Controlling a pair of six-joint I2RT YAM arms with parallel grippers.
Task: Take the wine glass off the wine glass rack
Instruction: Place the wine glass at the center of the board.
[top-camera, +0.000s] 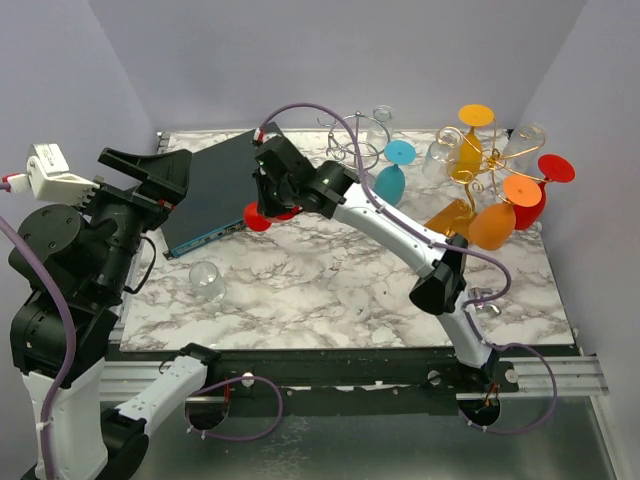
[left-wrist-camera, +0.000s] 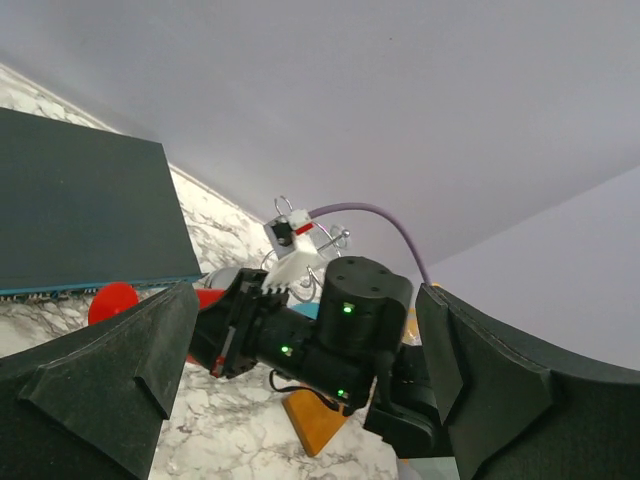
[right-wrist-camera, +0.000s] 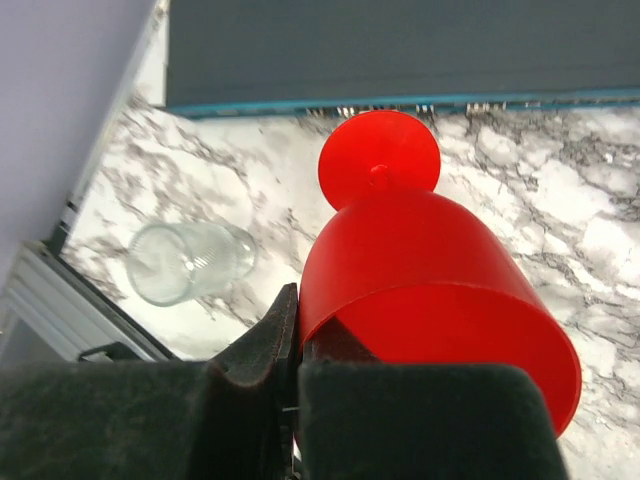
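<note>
My right gripper (top-camera: 276, 196) is shut on the rim of a red wine glass (right-wrist-camera: 430, 270), one finger inside the bowl and one outside. The glass (top-camera: 259, 216) hangs on its side low over the marble, its round foot pointing at the dark board. The gold wire wine glass rack (top-camera: 466, 172) on its orange base stands at the back right, carrying orange, red, yellow and clear glasses. My left gripper (top-camera: 148, 183) is raised at the left, open (left-wrist-camera: 305, 345) with nothing between its fingers, and looks toward the right arm.
A dark flat board (top-camera: 215, 188) lies at the back left. A clear glass (top-camera: 207, 280) stands upright near the front left, also seen in the right wrist view (right-wrist-camera: 190, 262). A teal glass (top-camera: 392, 176) and a silver wire rack (top-camera: 350, 140) stand at the back centre.
</note>
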